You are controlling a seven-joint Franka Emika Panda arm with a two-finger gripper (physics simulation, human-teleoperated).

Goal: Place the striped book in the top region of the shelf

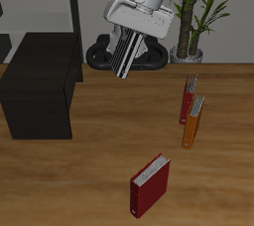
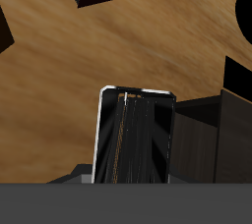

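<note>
The striped book [image 1: 127, 54] has black-and-white stripes and hangs tilted in the air, held by its upper end in my gripper [image 1: 136, 34], which is shut on it. In the wrist view the book [image 2: 133, 138] shows as a dark cover with a pale edge over the wooden floor. The shelf [image 1: 40, 83] is a large matte black box with a flat top, standing on the floor beside and below the book. The book is apart from it and level with or higher than its top. A dark boxy shape [image 2: 212, 135] next to the book in the wrist view is probably the shelf.
A dark red book [image 1: 150, 185] stands near the front edge. An orange book [image 1: 191, 121] and another dark red book [image 1: 187, 99] stand upright together farther back. A potted plant [image 1: 193, 17] and the robot's base [image 1: 134, 56] are at the back. A pale thin-framed rack [image 1: 40, 2] stands behind the shelf.
</note>
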